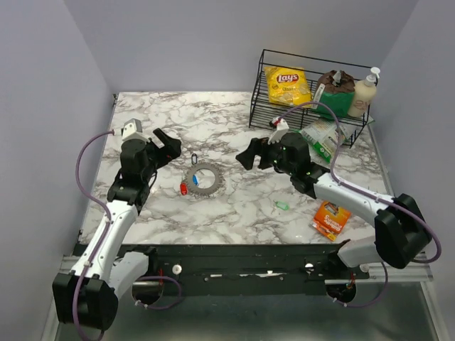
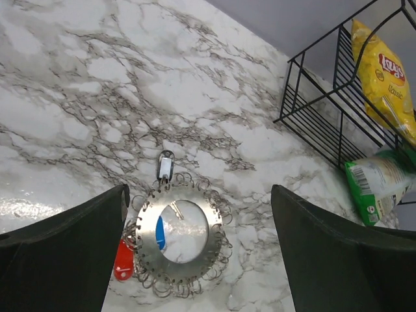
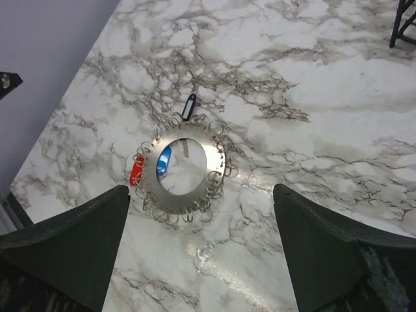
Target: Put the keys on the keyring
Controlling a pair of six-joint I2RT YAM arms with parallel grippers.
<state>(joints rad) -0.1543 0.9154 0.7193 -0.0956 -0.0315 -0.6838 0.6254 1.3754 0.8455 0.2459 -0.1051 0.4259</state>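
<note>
Top external view: white marble table (image 1: 234, 213), black wire basket (image 1: 313, 92) far right. Empty and wide open, left gripper (image 1: 168, 144) and right gripper (image 1: 250, 153) flank the flat grey toothed metal keyring (image 1: 204, 179), bare marble around it. The red key (image 1: 183, 189) touches its rim, the blue key (image 1: 195, 180) lies inside, and the pale green key (image 1: 282, 206) lies well apart.

The surface (image 1: 234, 213) is white marble with grey veins. The keyring (image 2: 218, 239) is dull silver-grey. A red key (image 2: 123, 261) sits at its near-left rim, a blue key (image 2: 160, 233) shows in its open centre, and a pale green key (image 1: 282, 206) lies to the right. The packet (image 1: 331, 218) at near right is orange. At far right, a black wire basket (image 1: 264, 99) holds a yellow crisp bag (image 1: 288, 85) and a cream bottle (image 1: 365, 94).
</note>
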